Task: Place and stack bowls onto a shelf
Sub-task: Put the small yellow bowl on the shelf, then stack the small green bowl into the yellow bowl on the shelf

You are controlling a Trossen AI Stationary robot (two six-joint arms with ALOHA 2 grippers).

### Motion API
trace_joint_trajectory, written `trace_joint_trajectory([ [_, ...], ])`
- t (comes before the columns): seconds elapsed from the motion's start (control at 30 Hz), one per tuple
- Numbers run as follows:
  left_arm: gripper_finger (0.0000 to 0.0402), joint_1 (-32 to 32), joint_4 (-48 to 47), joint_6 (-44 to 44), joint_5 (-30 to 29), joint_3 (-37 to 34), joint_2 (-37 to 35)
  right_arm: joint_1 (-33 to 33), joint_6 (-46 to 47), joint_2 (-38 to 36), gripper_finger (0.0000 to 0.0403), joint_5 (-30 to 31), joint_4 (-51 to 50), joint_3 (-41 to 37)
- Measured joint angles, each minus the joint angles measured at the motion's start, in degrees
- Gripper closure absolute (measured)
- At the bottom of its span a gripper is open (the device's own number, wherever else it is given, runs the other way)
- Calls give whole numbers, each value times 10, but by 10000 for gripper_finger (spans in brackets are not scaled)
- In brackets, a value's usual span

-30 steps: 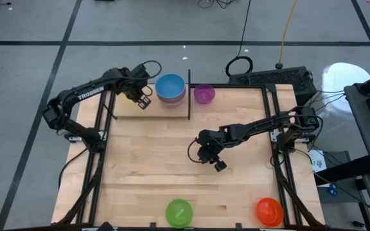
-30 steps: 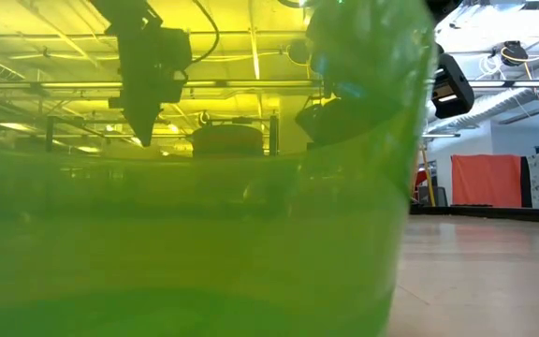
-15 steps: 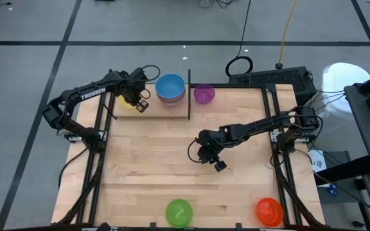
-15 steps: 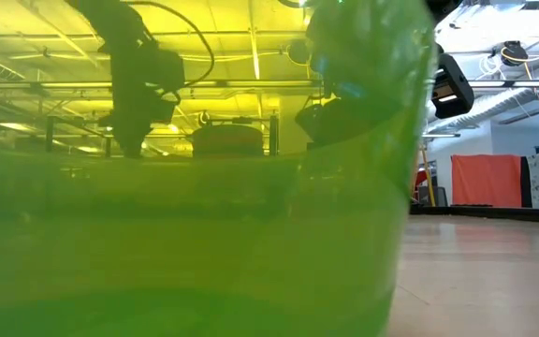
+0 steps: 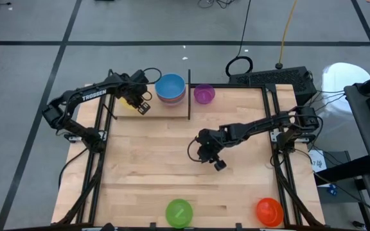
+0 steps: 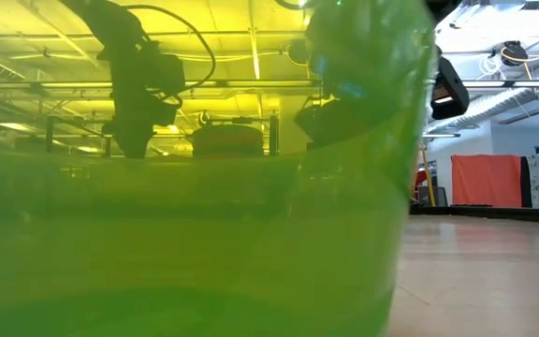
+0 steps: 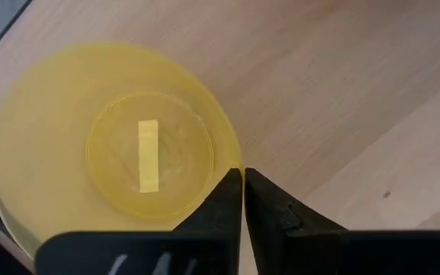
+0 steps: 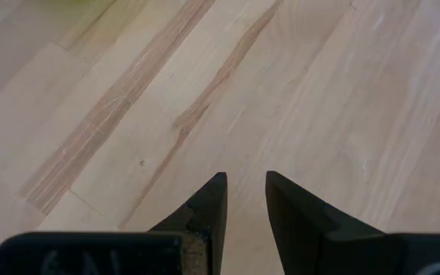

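Item 1, change vs. prior frames: left gripper (image 5: 140, 104) has shifted a little down in the high view, beside the blue stack and settling over the yellow bowl (image 5: 129, 101) at upper left of the frame. Right arm, no change.

Item 2, left gripper: fingers (image 7: 228, 200) nearly together, thin slit between them, pinching nothing that I can see. In its wrist view the tips sit at the yellow bowl's (image 7: 109, 149) rim, bowl mouth-up w/ a small label in its base. Whether the rim is in that slit: can't tell.

Item 3, right gripper (image 5: 212, 158): mid-frame, above bare tabletop (image 8: 228, 84), fingers parted w/ a clear gap, empty. Waiting.

Item 4, bowls:
- blue bowl (image 5: 170, 86), top of a stack on the shelf (image 5: 162, 109), upper centre.
- purple bowl (image 5: 203, 94), just right of the black upright rod (image 5: 189, 95).
- green bowl (image 5: 178, 212), bottom centre; fills the low view.
- orange bowl (image 5: 269, 211), bottom right.

Item 5, key relation: yellow bowl lies directly under and just left of the left gripper; the stack is close to its right. Left arm far nearer than right. Round bowl, so no long axis; a rim pinch looks the likely approach.
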Motion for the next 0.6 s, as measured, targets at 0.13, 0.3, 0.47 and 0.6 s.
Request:
trace_joint_trajectory([
  [0.13, 355, 0, -1, -9, 1, 0, 0, -6, 2, 0, 316, 0, 13, 0],
  [0.3, 333, 0, -14, -31, 30, 19, 0, -12, 4, 0, 316, -1, 34, 0],
  [0.47, 331, -2, -41, -31, 51, 49, -4, -16, 8, 0, 316, -2, 34, 0],
  [0.6, 330, -9, -109, -33, 106, 84, -4, -20, 11, -5, 316, 4, 31, -1],
])
